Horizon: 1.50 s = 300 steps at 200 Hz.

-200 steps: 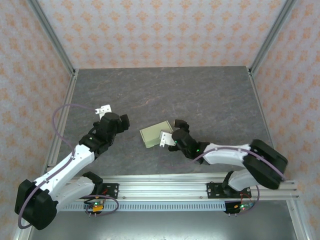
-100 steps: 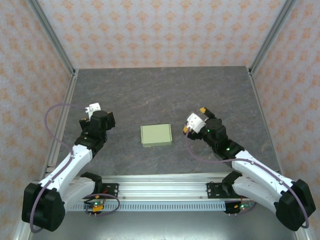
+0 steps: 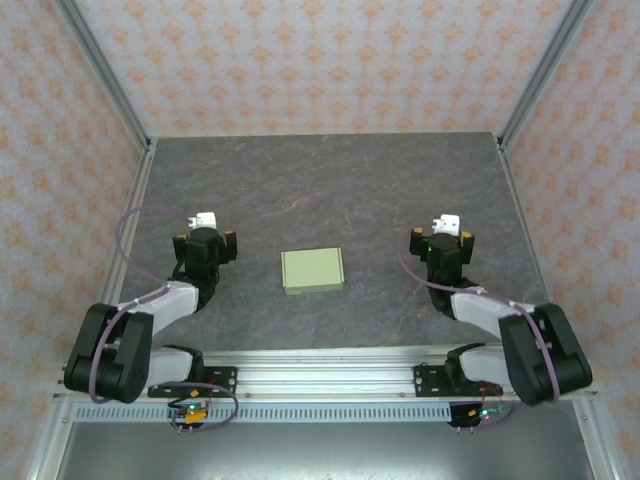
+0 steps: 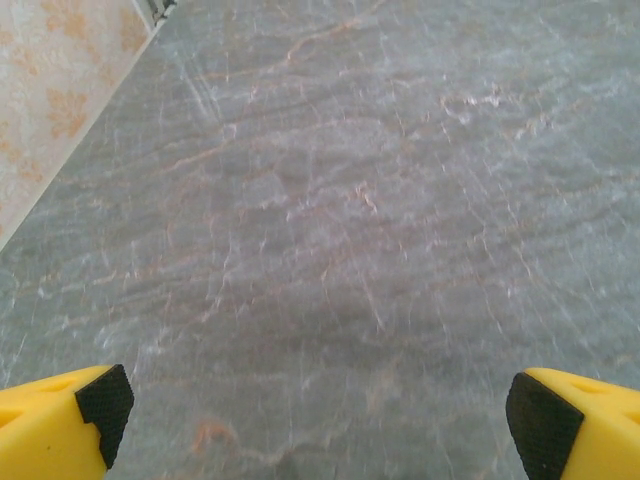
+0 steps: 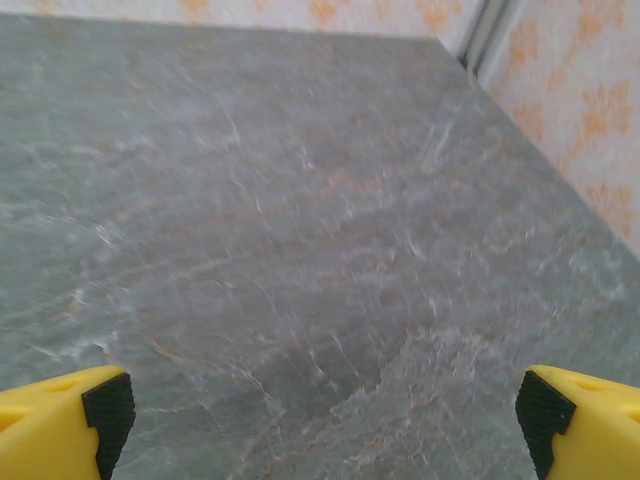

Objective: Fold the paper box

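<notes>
One paper box, between left gripper and right gripper

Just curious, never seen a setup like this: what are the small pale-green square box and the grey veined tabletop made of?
The small pale-green square box looks like thin matte card: flat dull faces, crisp edges. The grey veined tabletop looks like stone-patterned laminate or vinyl, with pale and rusty veins and a soft sheen; real stone is possible.

No legible text or labels anywhere

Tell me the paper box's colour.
Pale light green; the paper box shows best in the top external view.
</notes>
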{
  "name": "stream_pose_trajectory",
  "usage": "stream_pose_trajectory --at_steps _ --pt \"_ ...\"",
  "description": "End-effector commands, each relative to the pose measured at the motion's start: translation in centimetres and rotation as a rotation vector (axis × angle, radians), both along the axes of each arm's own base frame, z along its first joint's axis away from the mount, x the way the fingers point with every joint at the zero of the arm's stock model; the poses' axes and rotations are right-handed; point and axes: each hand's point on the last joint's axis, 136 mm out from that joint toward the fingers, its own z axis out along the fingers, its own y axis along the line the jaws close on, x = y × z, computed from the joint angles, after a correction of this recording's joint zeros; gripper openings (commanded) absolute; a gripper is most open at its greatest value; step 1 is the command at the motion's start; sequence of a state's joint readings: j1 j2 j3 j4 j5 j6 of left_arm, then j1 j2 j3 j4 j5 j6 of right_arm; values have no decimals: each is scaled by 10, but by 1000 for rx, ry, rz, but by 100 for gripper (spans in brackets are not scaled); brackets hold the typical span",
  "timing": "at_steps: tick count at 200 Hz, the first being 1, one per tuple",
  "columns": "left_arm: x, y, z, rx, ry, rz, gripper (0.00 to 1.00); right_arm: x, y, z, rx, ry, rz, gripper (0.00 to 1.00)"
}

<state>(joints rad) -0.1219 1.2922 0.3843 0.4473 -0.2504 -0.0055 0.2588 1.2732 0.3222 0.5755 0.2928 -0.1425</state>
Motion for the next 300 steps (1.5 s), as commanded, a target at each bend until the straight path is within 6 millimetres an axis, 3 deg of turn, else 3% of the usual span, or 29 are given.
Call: stream_pose_trajectory --at_steps 1,32,54,95,125,141,300 --pt "31 1 32 -26 -168 -23 100 20 -2 23 88 -94 -47 99" --pt "41 5 4 -77 -136 -45 100 13 -16 27 74 -148 -69 99" --pt "41 4 3 -75 -137 -47 100 15 -22 30 88 -218 -32 99" --pt "42 4 4 -74 -133 -49 100 27 -30 1 119 -198 -59 99" --pt "42 4 3 -72 -130 -49 100 48 -33 -13 190 -41 -18 99" --pt "42 3 3 -71 -131 -50 100 47 -41 -13 193 -49 -74 99" --pt "42 1 3 -60 -129 -53 100 48 -39 -11 191 -52 -52 99"
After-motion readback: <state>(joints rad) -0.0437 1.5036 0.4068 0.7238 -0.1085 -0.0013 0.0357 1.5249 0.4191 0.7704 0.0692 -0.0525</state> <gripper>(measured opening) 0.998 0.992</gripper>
